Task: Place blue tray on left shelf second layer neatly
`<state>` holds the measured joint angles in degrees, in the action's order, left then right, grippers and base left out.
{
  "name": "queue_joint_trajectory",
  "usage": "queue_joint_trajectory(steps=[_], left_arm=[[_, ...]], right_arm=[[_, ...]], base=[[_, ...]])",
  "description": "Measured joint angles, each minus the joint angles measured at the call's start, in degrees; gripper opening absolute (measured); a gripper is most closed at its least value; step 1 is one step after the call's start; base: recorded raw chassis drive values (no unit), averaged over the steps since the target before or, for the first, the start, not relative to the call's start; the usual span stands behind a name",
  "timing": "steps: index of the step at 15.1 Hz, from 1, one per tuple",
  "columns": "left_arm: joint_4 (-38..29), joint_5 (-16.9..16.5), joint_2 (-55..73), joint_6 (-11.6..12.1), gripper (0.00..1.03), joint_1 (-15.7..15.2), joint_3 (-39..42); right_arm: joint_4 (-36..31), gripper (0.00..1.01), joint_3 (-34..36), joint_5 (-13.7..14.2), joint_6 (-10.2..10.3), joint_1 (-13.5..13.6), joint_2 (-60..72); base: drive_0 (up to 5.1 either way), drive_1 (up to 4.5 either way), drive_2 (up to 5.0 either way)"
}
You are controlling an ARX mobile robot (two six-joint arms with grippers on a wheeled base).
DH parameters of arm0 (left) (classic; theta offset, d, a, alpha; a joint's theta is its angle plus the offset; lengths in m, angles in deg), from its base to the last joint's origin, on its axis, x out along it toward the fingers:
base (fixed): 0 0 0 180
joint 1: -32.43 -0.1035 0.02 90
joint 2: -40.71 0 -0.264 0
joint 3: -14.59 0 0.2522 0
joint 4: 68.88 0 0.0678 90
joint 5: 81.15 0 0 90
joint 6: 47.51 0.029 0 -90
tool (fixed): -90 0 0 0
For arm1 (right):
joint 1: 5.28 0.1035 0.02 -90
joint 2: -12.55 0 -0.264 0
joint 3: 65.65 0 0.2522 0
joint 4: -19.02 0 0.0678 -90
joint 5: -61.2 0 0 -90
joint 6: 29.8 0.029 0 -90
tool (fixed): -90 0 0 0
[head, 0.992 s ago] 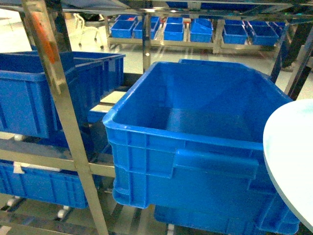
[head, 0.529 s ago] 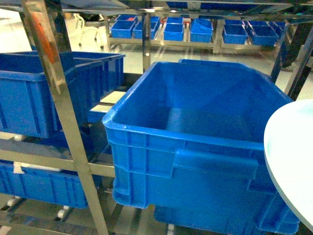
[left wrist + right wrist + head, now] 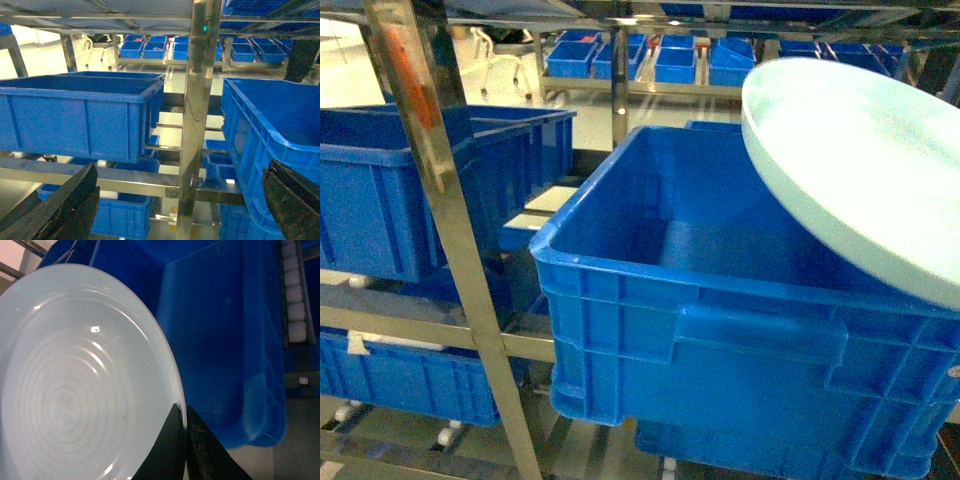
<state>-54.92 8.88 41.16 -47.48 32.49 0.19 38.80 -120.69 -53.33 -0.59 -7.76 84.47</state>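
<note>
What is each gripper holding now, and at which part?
The right gripper pinches the blue tray at its rim edge. The left gripper is open and holds nothing.

Blue tray (image 3: 860,170): pale sky-blue, round, shallow, glossy, concentric rings on inner face (image 3: 75,390). Held tilted in air, above right part of large dark-blue crate (image 3: 720,300), rim pinched at edge.

Left shelf second layer (image 3: 125,180): shiny steel crossbar between angle posts, dark-blue crate (image 3: 80,115) sitting on it, left of tray.
</note>
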Motion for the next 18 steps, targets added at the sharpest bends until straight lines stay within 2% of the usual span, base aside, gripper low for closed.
queue_joint_trajectory(steps=[2,4,7,8,10,12,15,18], left_arm=[[0.0,0.0,0.0,0.0,0.98,0.0,0.0],[0.0,0.0,0.0,0.0,0.98,0.0,0.0],[0.0,0.0,0.0,0.0,0.98,0.0,0.0],[0.0,0.0,0.0,0.0,0.98,0.0,0.0],[0.0,0.0,0.0,0.0,0.98,0.0,0.0],[0.0,0.0,0.0,0.0,0.98,0.0,0.0],[0.0,0.0,0.0,0.0,0.98,0.0,0.0],[0.0,0.0,0.0,0.0,0.98,0.0,0.0]], right_arm=[[3.6,0.02,-5.3,-0.9,1.0,2.6,6.2],[5.6,0.02,-8.3,-2.0,1.0,4.6,12.4],[2.1,0.02,-10.3,0.2,1.2,7.8,18.9],[1.7,0.02,-11.3,2.0,1.8,8.5,19.9],[1.5,0.02,-12.2,2.7,3.0,9.3,20.7],[1.7,0.02,-12.6,3.4,3.4,9.3,20.7],[3.5,0.02,-16.0,4.5,2.4,6.5,24.0],[7.0,0.02,-20.9,8.5,2.2,4.3,27.9]], base=[[0.0,0.0,0.0],[0.0,0.0,0.0],[0.0,0.0,0.0],[0.0,0.0,0.0],[0.0,0.0,0.0],[0.0,0.0,0.0],[0.0,0.0,0.0],[0.0,0.0,0.0]])
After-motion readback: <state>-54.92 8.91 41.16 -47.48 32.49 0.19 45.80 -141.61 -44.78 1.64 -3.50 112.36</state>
